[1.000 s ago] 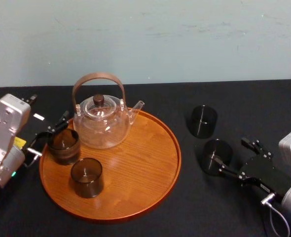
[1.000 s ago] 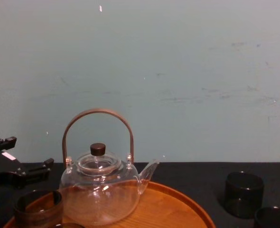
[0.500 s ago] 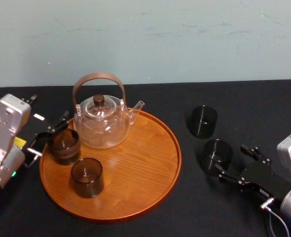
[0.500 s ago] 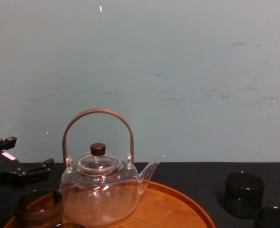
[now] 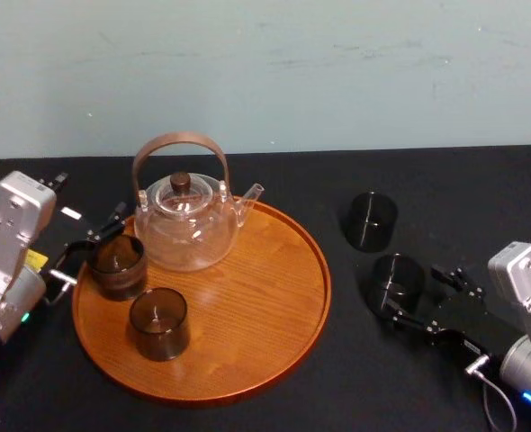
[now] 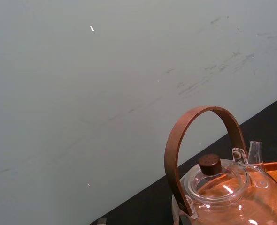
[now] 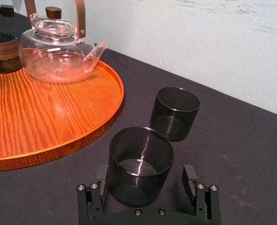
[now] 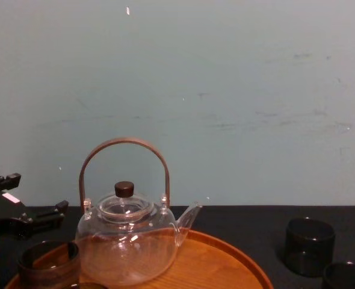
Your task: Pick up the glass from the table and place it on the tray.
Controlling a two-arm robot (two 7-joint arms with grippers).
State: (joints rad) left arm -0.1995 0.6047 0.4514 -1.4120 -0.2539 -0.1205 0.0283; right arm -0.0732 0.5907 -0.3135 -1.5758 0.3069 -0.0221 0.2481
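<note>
Step in hand: grasp approach. The right gripper [image 7: 143,192] straddles the nearer smoked glass [image 7: 139,161] with its jaws spread and a gap only on the right side. The glass stands upright on the black table [image 5: 481,198], near the round wooden tray [image 5: 247,351]. The next move calls for closing squarely on the wall (smooth, probably slippery), then lifting clear of the tray rim. Against half a second earlier, the right gripper has edged toward the unmoved glass; the left gripper [image 5: 90,247], also spread, remains at the tray's left edge.
</note>
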